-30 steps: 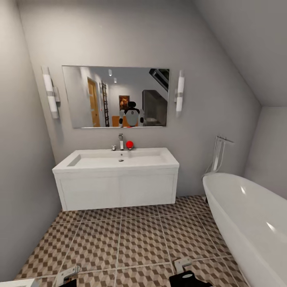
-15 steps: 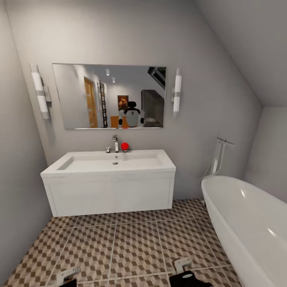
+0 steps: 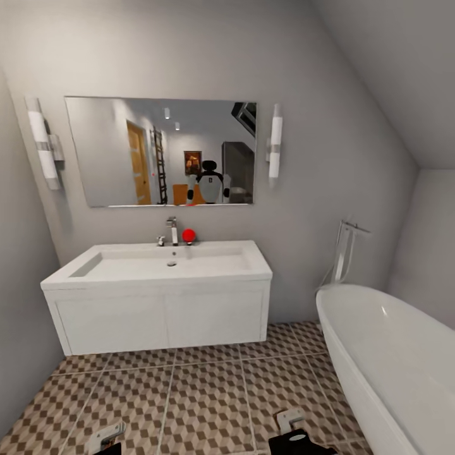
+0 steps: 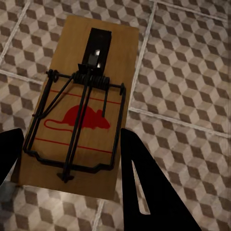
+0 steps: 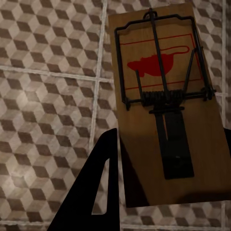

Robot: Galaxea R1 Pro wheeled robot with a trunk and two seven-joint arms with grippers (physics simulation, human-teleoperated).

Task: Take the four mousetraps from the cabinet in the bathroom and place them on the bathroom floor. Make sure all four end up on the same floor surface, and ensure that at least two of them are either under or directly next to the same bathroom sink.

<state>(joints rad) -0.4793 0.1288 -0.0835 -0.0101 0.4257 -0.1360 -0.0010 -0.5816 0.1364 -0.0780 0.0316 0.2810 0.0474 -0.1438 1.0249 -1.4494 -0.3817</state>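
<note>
The view has swung right and drawn nearer over the last second: the sink [image 3: 158, 268] and mirror [image 3: 161, 151] now sit further left and the left wall takes less of the picture, while the tools stay low at the picture's bottom edge.

The left tool [image 4: 72, 154] is clamped on a mousetrap [image 4: 84, 103], one dark finger at each long edge of the board. The board is a flat tan wooden rectangle; its long axis runs along the fingers, pointing away from the wrist. A dark wire frame and coiled spring lie across it, over a red printed mouse, with a black catch plate at the far end.

The right tool [image 5: 168, 159] grips a second mousetrap [image 5: 163, 96] the same way, long axis along the fingers, the black plate at the near end and the red mouse toward the far end.

Both traps hang above the floor [image 3: 208, 398], square tiles printed with brown, beige and cream cubes and pale grout.

In the head view the white vanity carries a chrome tap [image 3: 172, 230] and a small red ball [image 3: 188, 236]. A glossy curved white bathtub [image 3: 392, 360] stands to the right.
</note>
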